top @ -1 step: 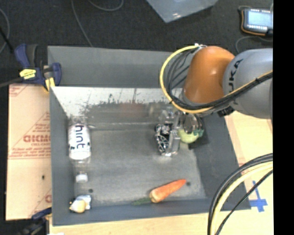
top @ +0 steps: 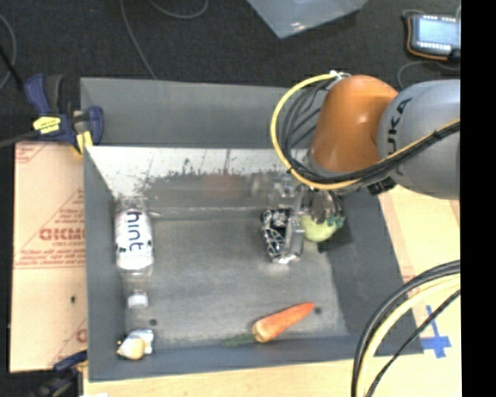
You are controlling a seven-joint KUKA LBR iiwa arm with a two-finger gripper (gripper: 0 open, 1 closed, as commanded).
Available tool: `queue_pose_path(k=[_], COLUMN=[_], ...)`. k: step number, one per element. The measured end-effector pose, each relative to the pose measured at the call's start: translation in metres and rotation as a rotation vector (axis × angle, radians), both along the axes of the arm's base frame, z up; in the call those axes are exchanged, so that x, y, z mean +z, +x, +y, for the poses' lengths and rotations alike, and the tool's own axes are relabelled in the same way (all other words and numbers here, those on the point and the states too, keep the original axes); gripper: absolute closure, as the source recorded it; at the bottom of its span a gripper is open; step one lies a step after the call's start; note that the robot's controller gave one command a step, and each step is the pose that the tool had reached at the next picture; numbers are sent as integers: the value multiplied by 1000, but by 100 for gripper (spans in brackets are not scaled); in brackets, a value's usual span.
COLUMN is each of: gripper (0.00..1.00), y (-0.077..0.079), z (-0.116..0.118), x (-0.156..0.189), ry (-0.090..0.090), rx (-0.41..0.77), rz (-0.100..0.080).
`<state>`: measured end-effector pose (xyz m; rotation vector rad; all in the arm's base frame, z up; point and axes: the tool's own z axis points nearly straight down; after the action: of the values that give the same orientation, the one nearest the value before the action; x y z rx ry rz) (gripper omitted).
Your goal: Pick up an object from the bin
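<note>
A dark floor [top: 209,46] spreads beyond the far rim of the grey metal bin [top: 232,93], with thin cables [top: 139,48] trailing across it. Past the bin's far right corner lie a translucent plastic sheet [top: 306,14] and a handheld device [top: 432,32] with a lit screen. Light glares off the bin's far inner wall.

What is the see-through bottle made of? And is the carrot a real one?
The bottle looks like clear, shiny plastic, because the grey bin shows through its lower part. The carrot looks like smooth toy plastic. It is evenly orange with a slight shine, though it could be real.
</note>
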<state>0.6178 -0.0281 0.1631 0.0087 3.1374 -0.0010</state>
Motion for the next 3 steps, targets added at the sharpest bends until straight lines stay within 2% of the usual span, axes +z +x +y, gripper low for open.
queue_pose_path(k=[1, 2, 3], gripper=[0, 0, 0], y=[1, -6, -4], z=[-24, -39, -34], x=[-33, -74, -38], ry=[0, 0, 1], rx=[32, 3, -1], rz=[-6, -4, 2])
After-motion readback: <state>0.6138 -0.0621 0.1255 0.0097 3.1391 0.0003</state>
